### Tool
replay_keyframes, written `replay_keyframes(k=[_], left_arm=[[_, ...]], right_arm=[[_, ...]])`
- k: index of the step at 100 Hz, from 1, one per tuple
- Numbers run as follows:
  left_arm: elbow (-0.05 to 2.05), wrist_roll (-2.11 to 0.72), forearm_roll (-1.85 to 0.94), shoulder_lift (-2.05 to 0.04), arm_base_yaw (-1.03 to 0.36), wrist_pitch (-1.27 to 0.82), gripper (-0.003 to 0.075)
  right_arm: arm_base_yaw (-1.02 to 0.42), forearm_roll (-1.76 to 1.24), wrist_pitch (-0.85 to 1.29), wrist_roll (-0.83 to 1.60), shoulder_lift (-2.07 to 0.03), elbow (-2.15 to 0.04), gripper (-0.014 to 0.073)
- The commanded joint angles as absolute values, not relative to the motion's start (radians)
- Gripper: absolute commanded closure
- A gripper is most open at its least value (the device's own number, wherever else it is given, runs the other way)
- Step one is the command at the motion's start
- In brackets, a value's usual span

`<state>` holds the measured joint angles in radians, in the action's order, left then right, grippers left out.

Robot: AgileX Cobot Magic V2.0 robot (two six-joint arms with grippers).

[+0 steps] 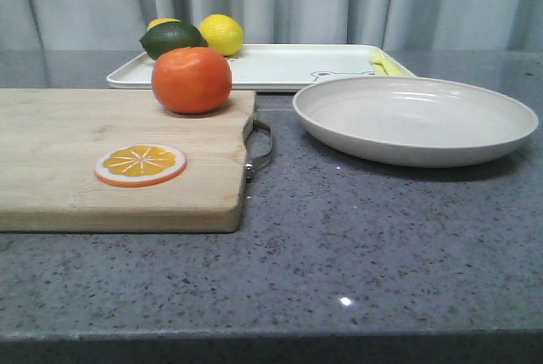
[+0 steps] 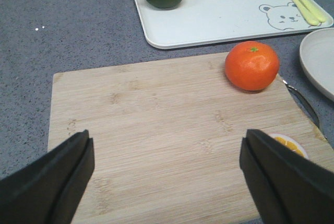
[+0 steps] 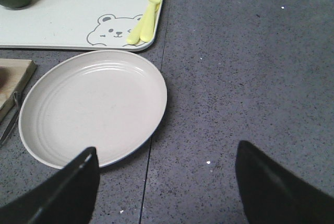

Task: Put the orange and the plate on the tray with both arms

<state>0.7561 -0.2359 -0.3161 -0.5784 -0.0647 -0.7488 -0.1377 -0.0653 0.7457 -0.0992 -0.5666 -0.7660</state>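
In the front view, a pale rectangular wooden cutting board [image 1: 119,156] fills the left half of a speckled grey stone table [image 1: 365,245], with a metal handle [image 1: 261,145] on its right edge. A flat orange slice disc [image 1: 140,165] lies on the board at centre left. The whole round glossy orange [image 1: 192,80] sits on the board's far right corner, above the slice in the frame. Behind it, across the upper middle, lies the flat white rectangular tray [image 1: 288,65], carrying a dark green lime-shaped fruit [image 1: 172,38] and two yellow lemons [image 1: 221,34] at its left end and a pale yellow plastic fork [image 1: 386,64] at its right end. The wide shallow off-white plate [image 1: 415,118] rests on the table at right, just in front of the tray and beside the board. In the left wrist view, the left gripper [image 2: 167,174] hangs wide apart over the board, holding nothing, the orange at upper right. In the right wrist view, the right gripper [image 3: 167,182] is spread wide and holds nothing, the plate at centre left, just below the tray's bear mark [image 3: 112,30].
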Motion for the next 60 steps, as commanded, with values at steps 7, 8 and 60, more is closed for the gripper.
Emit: replay_keyframes(k=[7, 8, 60], left_arm=[[0.802, -0.377, -0.438, -0.623, -0.065, -0.666, 0.0183], [0.805, -0.392, -0.445, -0.626, -0.065, -0.666, 0.0183], [0.986, -0.873, -0.915, -1.032, -0.119, -0.669, 0.0183]], right_arm=[[-0.132, -0.068, 0.676, -0.095, -0.576, -0.802, 0.0043], [-0.132, -0.068, 0.676, -0.095, -0.576, -0.802, 0.0043], [-0.132, -0.068, 0.673, -0.095, -0.576, -0.802, 0.0043]])
